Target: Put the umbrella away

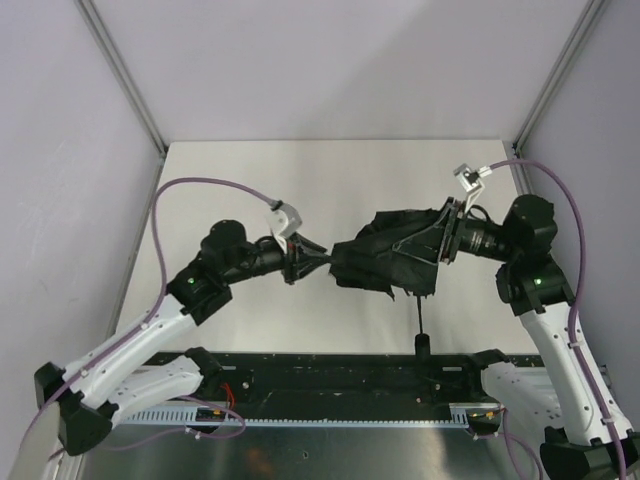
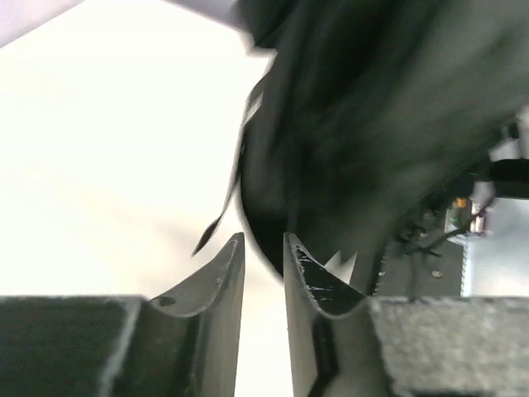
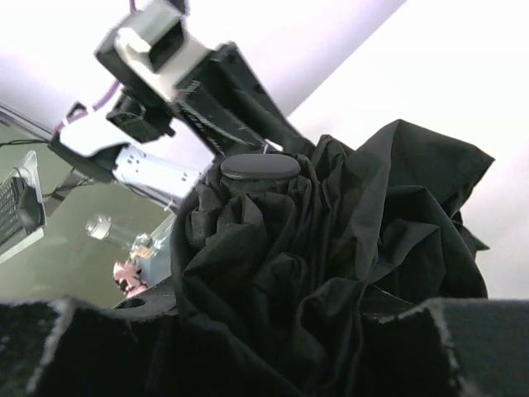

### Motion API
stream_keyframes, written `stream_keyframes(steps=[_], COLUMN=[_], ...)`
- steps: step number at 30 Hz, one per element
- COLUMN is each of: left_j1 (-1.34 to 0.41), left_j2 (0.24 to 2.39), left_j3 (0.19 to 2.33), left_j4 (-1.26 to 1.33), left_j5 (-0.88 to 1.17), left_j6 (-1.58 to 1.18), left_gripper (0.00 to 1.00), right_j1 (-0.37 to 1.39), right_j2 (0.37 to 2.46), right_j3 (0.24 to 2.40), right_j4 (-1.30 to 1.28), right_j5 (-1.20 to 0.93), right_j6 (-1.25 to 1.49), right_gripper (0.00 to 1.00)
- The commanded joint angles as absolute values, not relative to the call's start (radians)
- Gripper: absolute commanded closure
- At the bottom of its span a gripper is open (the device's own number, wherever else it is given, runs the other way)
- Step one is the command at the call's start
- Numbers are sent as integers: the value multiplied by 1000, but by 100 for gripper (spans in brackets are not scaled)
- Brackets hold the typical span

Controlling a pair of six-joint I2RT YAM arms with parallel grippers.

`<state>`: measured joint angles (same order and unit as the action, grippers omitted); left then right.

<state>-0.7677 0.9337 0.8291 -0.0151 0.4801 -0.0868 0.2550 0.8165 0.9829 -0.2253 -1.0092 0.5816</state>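
Nearest me, by the black rail (image 1: 330,372) at the front of the desk (image 1: 300,180), a thin black wrist strap (image 1: 419,318) trails from the umbrella (image 1: 385,262) toward me. Its small dark end sits right at the rail. Whether it hangs free or lies on the desk I cannot tell.

Further in, the umbrella sits between the two arms as a crumpled bundle of black fabric with thin ribs showing, seemingly held up off the desk. The right end effector (image 1: 447,236) is clenched on it: from the right wrist, cloth fills the space between the pads. The left end effector (image 1: 322,258) points at the opposite edge of the bundle. Its jaws stand a narrow slit apart, and I cannot tell whether any fabric is pinched at the very tips.

My worries, as I judge them:
- The trailing strap could catch on the rail if I swing the bundle.
- The left tips may nip only a loose fold, so a pull would drag the canopy open rather than gather it.
- The right hold is on soft cloth, which could slide.

Only the overhead view shows the strap and how the arms face each other. Only the right wrist shows the round cap (image 3: 259,166) atop the folds, with the left end effector beyond it. The left wrist view is blurred, but it alone shows the slit between those jaws.
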Motion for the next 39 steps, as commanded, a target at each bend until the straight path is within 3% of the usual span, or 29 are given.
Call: stream_keyframes(steps=[1,4,8,14,22,26,30,39], left_j1=[-667,-647,-625,-606,-623,-623,-617,-602], left_j2=[840,772,715,672,639,625,607,544], left_j3=[804,805,806,795,738,679,597,448], left_j4=[-176,-181,-190,-195,-198,-198,-198,-201], left_j5=[337,282,179,94,-75,-166,-236,-287], left_j6=[-135,-138,-150,-190,-288,-418,-569,-767], left_gripper=[57,33,19,10,7,6,6,7], right_j1=[222,219,219,228,411,543,677,985], right_j2=[807,841,904,1056,1297,1470,1620,1961], right_j3=[1122,1187,1289,1402,1451,1417,1355,1332], right_j4=[-147,-314,-542,-609,-257,-59,76,-56], right_j5=[-1062,-955,-612,129,822,936,933,775], right_j6=[581,439,254,86,-424,-690,-765,-534], right_gripper=[100,100,100,100,100,100,100,100])
